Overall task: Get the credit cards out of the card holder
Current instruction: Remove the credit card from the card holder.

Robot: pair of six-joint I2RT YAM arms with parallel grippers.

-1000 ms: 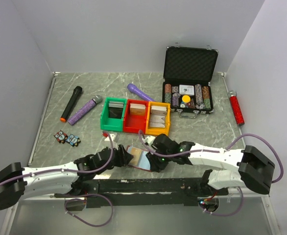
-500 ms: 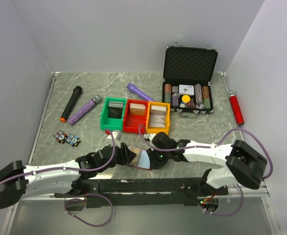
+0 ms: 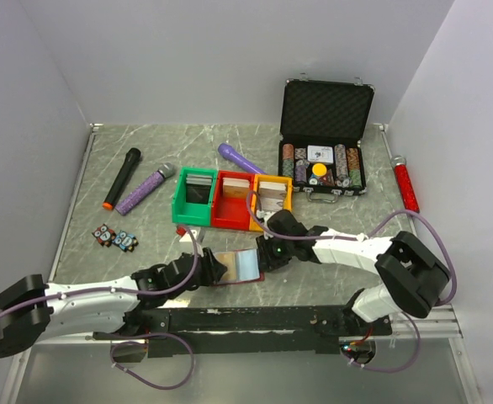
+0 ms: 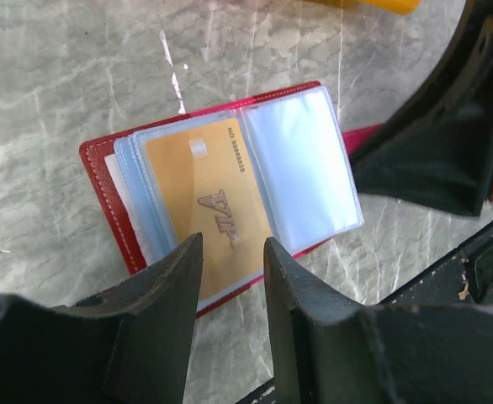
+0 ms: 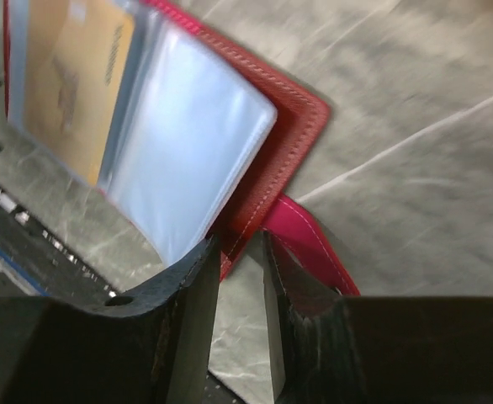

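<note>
The card holder (image 3: 236,266) lies open on the marble table, a dark-red cover with pale sleeves. In the left wrist view (image 4: 112,181) an orange credit card (image 4: 217,210) sits in its left sleeve; the right sleeve looks empty. My left gripper (image 4: 232,244) is open with a narrow gap, just at the card's near edge, and holds nothing. My right gripper (image 5: 239,242) is narrowly open at the holder's right edge (image 5: 293,126), next to the snap tab (image 5: 310,244). The card also shows in the right wrist view (image 5: 74,93).
Green (image 3: 193,202), red (image 3: 232,202) and yellow (image 3: 271,204) bins stand just beyond the holder. An open black poker chip case (image 3: 324,143) is at the back right. Four microphones (image 3: 122,178) (image 3: 145,188), small toys (image 3: 116,238) and a red tool (image 3: 407,185) lie around.
My right gripper has moved down and toward the back, off the holder's top to its right edge. The holder now lies flatter and wider open. My left gripper has barely moved.
</note>
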